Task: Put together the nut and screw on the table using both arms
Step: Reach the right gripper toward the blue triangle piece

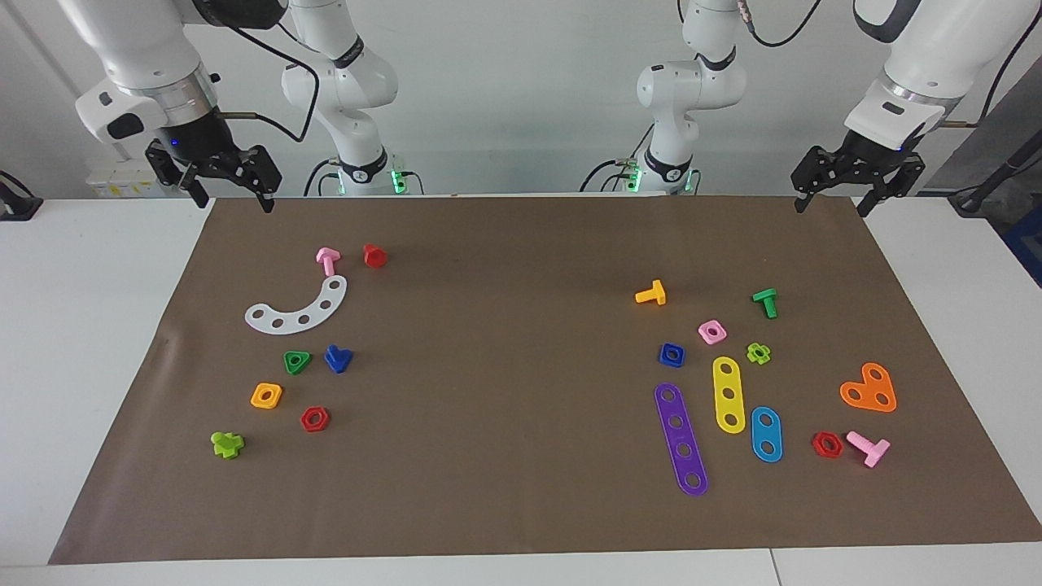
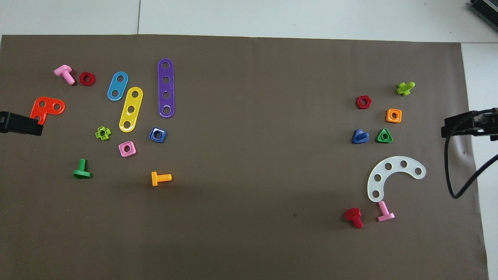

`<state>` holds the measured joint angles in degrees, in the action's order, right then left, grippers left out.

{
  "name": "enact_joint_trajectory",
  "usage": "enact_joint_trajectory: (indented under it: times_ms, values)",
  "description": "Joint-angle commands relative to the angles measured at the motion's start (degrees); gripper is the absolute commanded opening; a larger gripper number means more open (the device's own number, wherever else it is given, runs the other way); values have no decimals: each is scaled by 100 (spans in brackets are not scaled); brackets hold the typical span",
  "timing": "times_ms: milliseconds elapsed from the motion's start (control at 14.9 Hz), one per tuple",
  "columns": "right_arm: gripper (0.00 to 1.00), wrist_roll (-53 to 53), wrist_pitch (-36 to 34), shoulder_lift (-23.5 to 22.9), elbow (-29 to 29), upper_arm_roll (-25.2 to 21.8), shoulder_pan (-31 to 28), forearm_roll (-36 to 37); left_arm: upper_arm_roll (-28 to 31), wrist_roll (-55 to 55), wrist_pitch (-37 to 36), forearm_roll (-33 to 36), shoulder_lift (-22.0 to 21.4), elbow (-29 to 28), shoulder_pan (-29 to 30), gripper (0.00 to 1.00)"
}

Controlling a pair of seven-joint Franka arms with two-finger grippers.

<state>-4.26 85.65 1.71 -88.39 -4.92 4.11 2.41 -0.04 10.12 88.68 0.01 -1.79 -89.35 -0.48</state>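
Nut (image 1: 672, 354), screw (image 1: 338, 358) well apart, untouched.

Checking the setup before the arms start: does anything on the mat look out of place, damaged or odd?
Nothing stands out. The blue nut and blue screw lie apart at opposite ends of the mat, intact among other toy parts. Both grippers, left and right, hang open above its edge.

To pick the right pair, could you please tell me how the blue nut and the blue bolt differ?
The blue nut is a rounded square with a centre hole; the blue bolt has a triangular head and a short shank. The nut lies toward the left arm's end of the table, the bolt toward the right arm's. Both are dark blue and lie on the brown mat.
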Motion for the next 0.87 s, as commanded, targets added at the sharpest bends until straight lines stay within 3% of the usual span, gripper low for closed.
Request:
enact_joint_trajectory:
  times_ms: [0,201,336,672,806]
  values:
    - [100,-5,-74,92,-55,27,-33,-118,-4,-10,80,86,-182,-214,13,100]
    - [100,-22,-127,101,-64,35,-24,-118,-13,-10,80,86,-182,-214,13,100]
    - [100,12,30,224,-379,44,2,-118,-13,-10,80,86,-182,-214,13,100]
    - [100,30,1768,225,-1626,79,20,-126,-13,-10,71,86,-182,-214,13,100]
    - [100,161,2305,-99,-1935,88,20,-135,-4,-10,71,86,-182,-214,13,100]
